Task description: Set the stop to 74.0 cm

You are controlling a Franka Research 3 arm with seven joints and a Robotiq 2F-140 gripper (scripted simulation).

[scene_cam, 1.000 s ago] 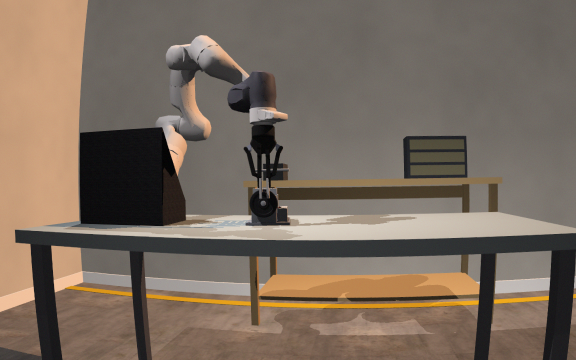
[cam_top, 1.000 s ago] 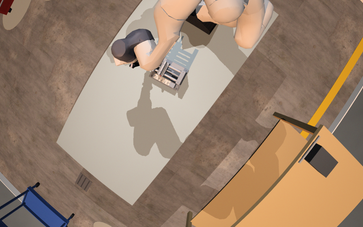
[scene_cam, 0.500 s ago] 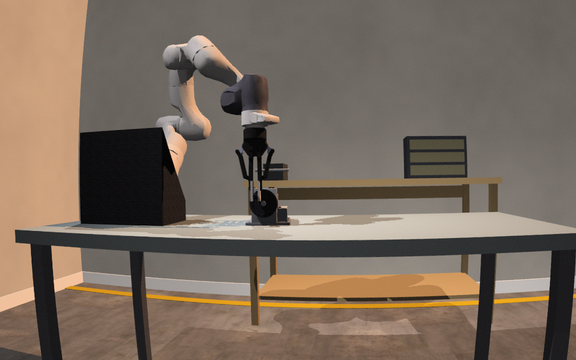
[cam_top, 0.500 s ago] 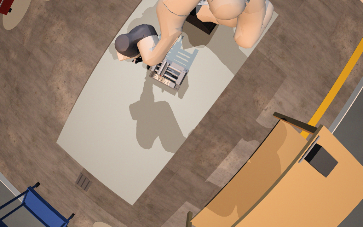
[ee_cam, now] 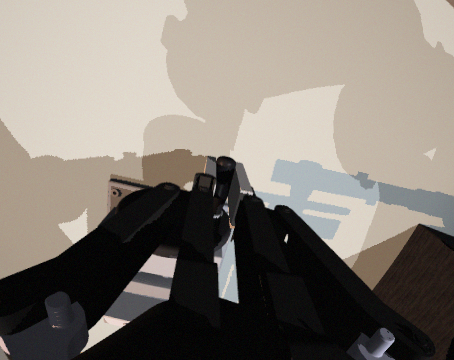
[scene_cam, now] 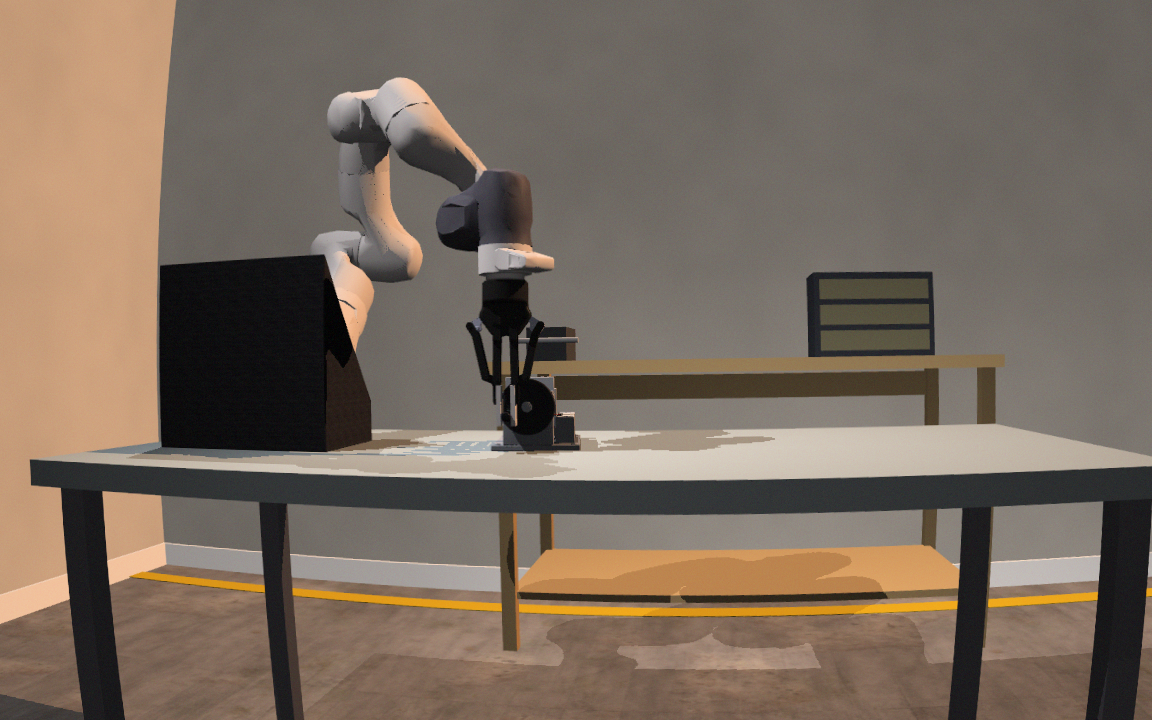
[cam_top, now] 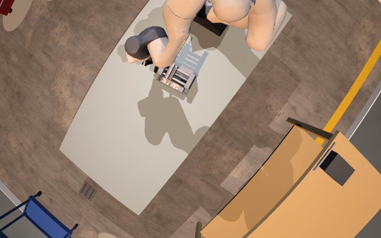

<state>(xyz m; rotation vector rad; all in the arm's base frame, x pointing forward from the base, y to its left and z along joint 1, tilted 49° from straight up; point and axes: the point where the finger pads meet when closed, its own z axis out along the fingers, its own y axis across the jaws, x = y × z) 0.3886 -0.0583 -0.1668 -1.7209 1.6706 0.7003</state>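
Tool (cam_top: 148,62) (scene_cam: 506,407) (ee_cam: 221,173) was nearly closed, clenched w/ crank knob (ee_cam: 225,164) betw. its pads. Handwheel (cam_top: 155,69) (scene_cam: 533,407) (ee_cam: 223,234) stood upright just beside the tips; its frame sat on the desk (cam_top: 105,118) (scene_cam: 741,456), below the tool body. Stop (cam_top: 170,71) lay past the wheel from the tool, on guide rods next to the scale (cam_top: 169,83). Reading: couldn't get it, figures too small in top view, so 74.0 not confirmed.

Handling (est.): knob rigid, smooth, small; prob. slippery if the pads rode up toward its end. Wheel prob. light to turn, some screw drag; frame looked stiff, not fragile. Best hold = knob, pads either side, tips clear of wheel face. Needed a round path abt. the hub, no side pull, w/ small corrections near the mark. Release only once setting checked; then open wide & back off straight, else knob might get nudged.
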